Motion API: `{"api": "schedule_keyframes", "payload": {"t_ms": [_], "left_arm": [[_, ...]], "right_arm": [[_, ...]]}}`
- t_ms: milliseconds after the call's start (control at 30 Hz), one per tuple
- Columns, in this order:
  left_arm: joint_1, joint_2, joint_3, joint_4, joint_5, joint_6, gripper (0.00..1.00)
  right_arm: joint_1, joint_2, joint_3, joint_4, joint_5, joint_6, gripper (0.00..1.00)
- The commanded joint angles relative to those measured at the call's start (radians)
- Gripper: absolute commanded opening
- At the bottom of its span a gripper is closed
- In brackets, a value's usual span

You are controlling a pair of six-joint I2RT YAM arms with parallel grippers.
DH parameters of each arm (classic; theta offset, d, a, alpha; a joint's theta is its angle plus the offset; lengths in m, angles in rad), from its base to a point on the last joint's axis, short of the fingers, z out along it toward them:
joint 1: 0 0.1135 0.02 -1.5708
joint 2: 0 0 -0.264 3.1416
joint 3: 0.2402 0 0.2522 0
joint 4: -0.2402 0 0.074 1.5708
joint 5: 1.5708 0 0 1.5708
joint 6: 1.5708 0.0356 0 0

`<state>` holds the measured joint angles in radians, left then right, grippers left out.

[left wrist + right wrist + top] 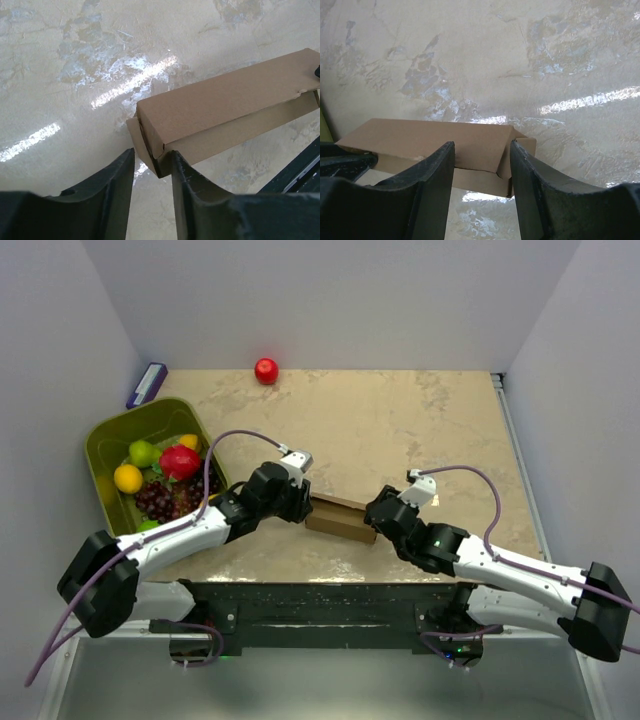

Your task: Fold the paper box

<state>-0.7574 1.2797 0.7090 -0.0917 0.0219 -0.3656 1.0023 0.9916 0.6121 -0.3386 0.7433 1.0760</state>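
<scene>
The paper box is a small brown rectangular carton lying on the marbled table near the front edge, between my two grippers. My left gripper is open at its left end. In the left wrist view the carton has its near end flap slightly ajar, and that corner sits at my left gripper, touching the right finger. My right gripper is open at the carton's right end. In the right wrist view the carton lies just beyond my right gripper, its end flap bulging out by the right finger.
An olive-green bin with fruit stands at the left. A red apple lies at the back edge, with a blue-and-white object at the back left. White walls enclose the table. The black arm mount runs along the front.
</scene>
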Motion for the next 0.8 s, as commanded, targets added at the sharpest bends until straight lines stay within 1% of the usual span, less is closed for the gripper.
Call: {"api": "schedule_keyframes", "payload": {"t_ms": [0,33,133,267,300,400,533,633,700,767], "left_arm": [[-0.010,-0.029,-0.003,-0.063,0.013,-0.015,0.44],[-0.010,-0.034,-0.005,-0.065,0.013,-0.015,0.48],[-0.010,-0.063,-0.006,-0.072,0.012,-0.013,0.53],[-0.008,-0.103,0.000,-0.108,0.019,-0.015,0.58],[-0.008,-0.117,0.004,-0.114,0.027,-0.016,0.60],[-0.007,-0.143,0.010,-0.135,0.068,-0.029,0.63],[0.021,-0.178,0.030,-0.143,0.147,-0.055,0.63],[0.075,-0.191,0.046,-0.100,0.191,-0.088,0.62],[0.111,-0.180,0.047,-0.039,0.205,-0.110,0.60],[0.124,-0.160,0.049,0.013,0.214,-0.119,0.59]], "right_arm": [[0.005,0.018,-0.026,-0.023,0.045,0.033,0.49],[0.005,0.018,-0.026,-0.025,0.048,0.035,0.49],[0.005,0.016,-0.026,-0.031,0.053,0.035,0.49],[0.005,0.019,-0.023,-0.036,0.057,0.036,0.49],[0.005,0.021,-0.022,-0.037,0.057,0.036,0.49],[0.004,0.021,-0.020,-0.040,0.057,0.033,0.49],[0.005,0.019,-0.018,-0.043,0.060,0.032,0.49],[0.005,0.016,-0.021,-0.040,0.057,0.029,0.49],[0.007,0.016,-0.021,-0.040,0.057,0.029,0.49],[0.006,0.016,-0.020,-0.042,0.057,0.025,0.49]]}}
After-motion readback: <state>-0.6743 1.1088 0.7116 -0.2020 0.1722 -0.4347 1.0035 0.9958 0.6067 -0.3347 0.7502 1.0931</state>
